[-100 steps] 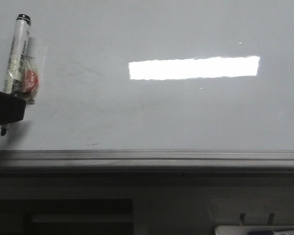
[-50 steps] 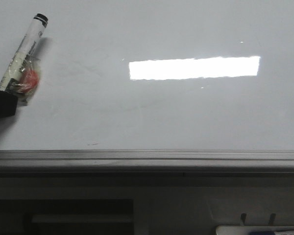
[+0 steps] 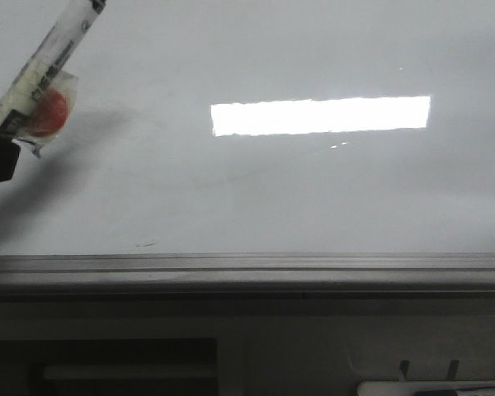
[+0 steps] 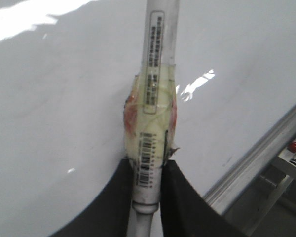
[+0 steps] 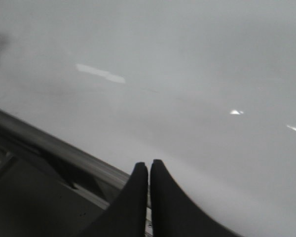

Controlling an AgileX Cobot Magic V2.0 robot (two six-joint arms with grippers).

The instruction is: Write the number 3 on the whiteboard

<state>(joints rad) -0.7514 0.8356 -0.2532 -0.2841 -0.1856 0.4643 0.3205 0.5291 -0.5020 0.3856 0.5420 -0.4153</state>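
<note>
whiteboard ×1 | several markers | left claw gripping marker

Whiteboard fills upper part of front view; glossy pale grey-white surface; bright rectangular reflection right of centre; faint curved smudge below reflection's left end; tiny dark mark just above bottom edge, left of centre; no numeral visible on surface; dark shadow across lower-left area; grey metal rail runs along bottom edge, full width; in left wrist view rail slants beside board.
</note>
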